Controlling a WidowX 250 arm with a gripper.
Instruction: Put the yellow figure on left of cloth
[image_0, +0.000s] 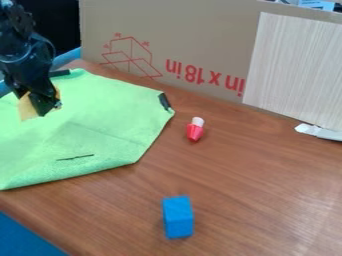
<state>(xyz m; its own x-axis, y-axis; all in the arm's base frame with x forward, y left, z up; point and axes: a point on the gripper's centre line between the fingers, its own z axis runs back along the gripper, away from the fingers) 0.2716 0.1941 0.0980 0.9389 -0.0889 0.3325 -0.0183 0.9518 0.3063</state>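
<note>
Camera view, read as a clock face: the black gripper (41, 106) hangs between nine and ten o'clock, over the far part of the green cloth (100, 120), its arm coming in from ten. Its jaws are closed around the yellow figure (27, 108), which pokes out on both sides of them; whether the figure touches the cloth I cannot tell. The cloth lies at nine o'clock on the brown table (254, 185), with a black clip (164, 101) at its own two o'clock edge. Just off the clock's centre, toward three, sits a red toy (194, 132) with a white top. A blue block (178, 217) stands at six. Cardboard (180, 35) rises at twelve, with a pale panel (294, 65) against it at two.
</note>
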